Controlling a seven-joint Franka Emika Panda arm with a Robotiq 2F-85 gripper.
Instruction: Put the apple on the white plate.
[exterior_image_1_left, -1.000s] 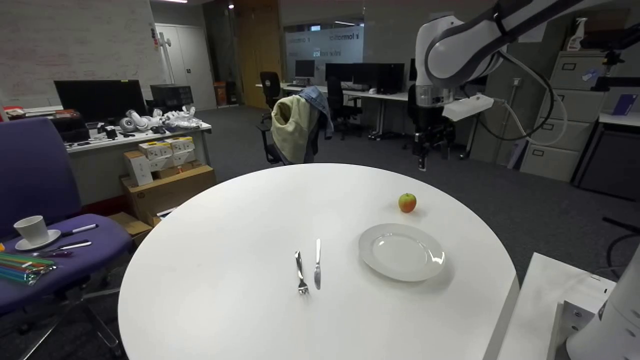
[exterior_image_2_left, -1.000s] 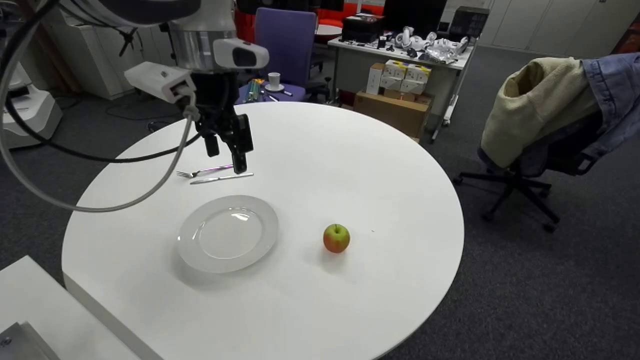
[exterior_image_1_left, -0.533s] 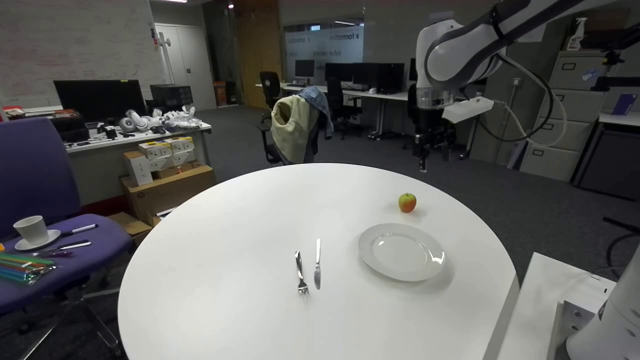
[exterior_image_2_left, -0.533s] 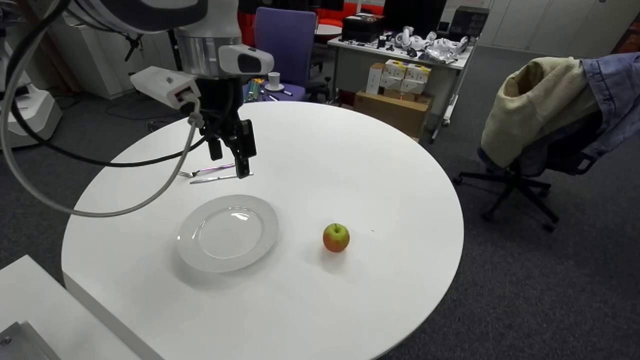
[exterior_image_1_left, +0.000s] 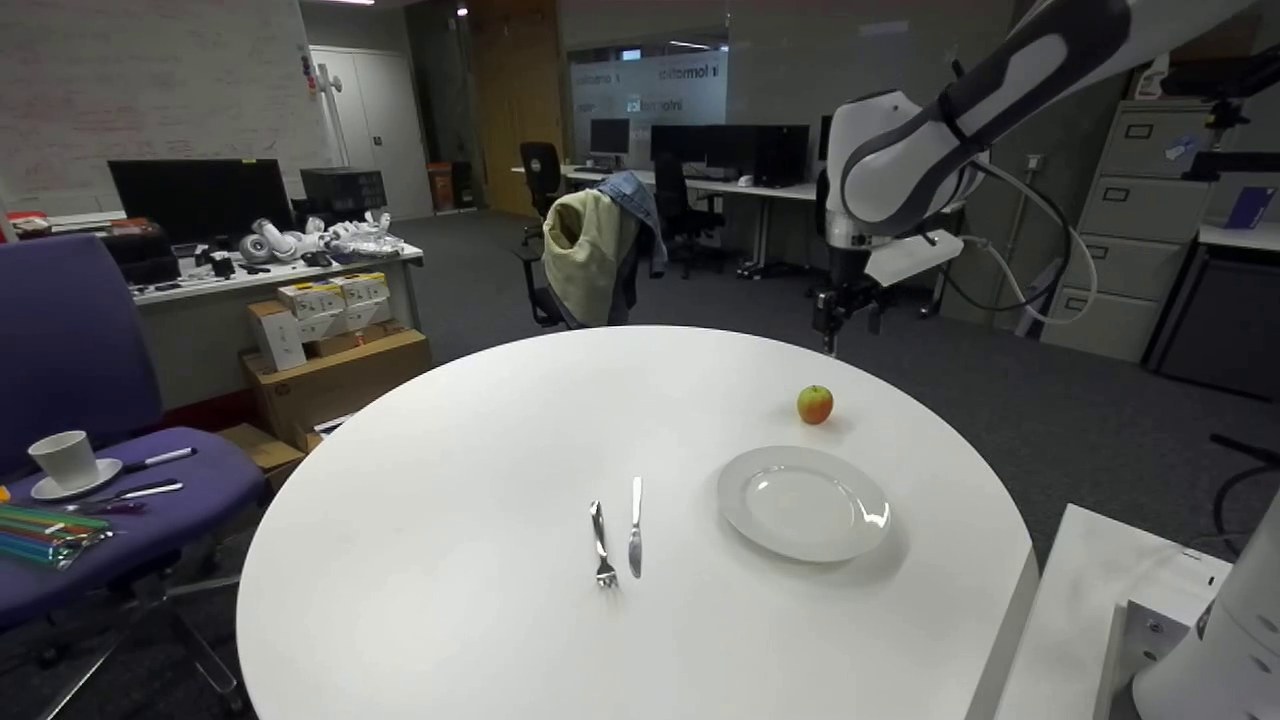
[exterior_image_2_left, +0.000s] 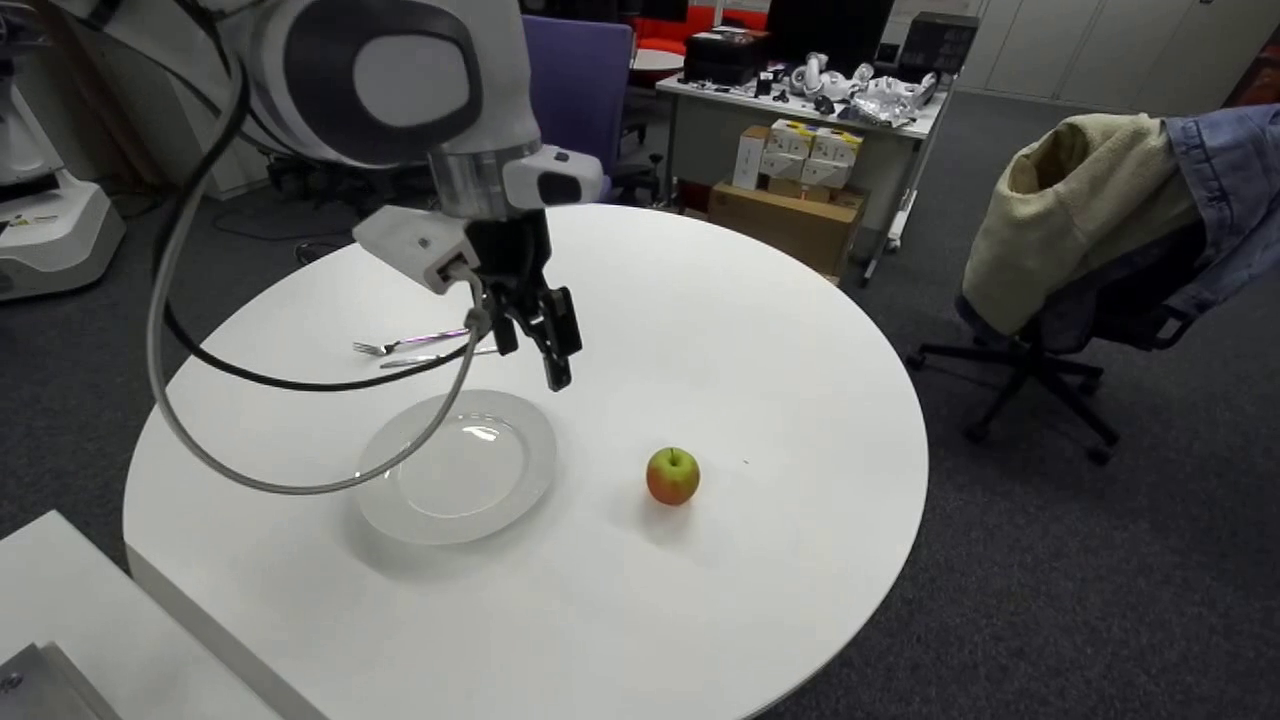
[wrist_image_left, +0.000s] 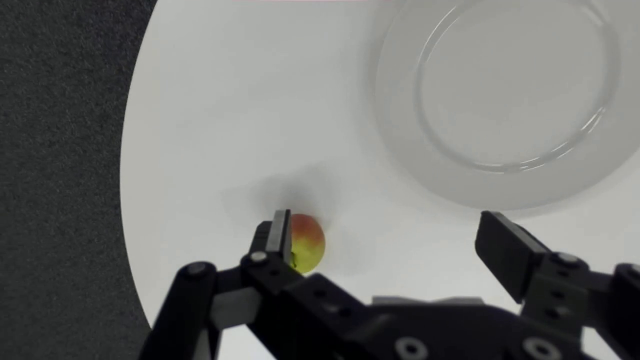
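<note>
My black two-fingered tool (wrist_image_left: 387, 220) hangs over round white table (exterior_image_1_left: 450, 450), jaws standing wide apart. Small round yellow-green apple (exterior_image_2_left: 673, 477), blushed reddish-orange, rests on table, lower than tool and clear of it; in wrist view I see it partly hidden by tool. In an exterior view I see apple toward far right of table, beyond round glossy white plate (exterior_image_1_left: 803, 503), near it but apart. Silver metal fork (exterior_image_1_left: 600, 540) and silver metal knife (exterior_image_1_left: 635, 545) lie side by side, left of plate.
</note>
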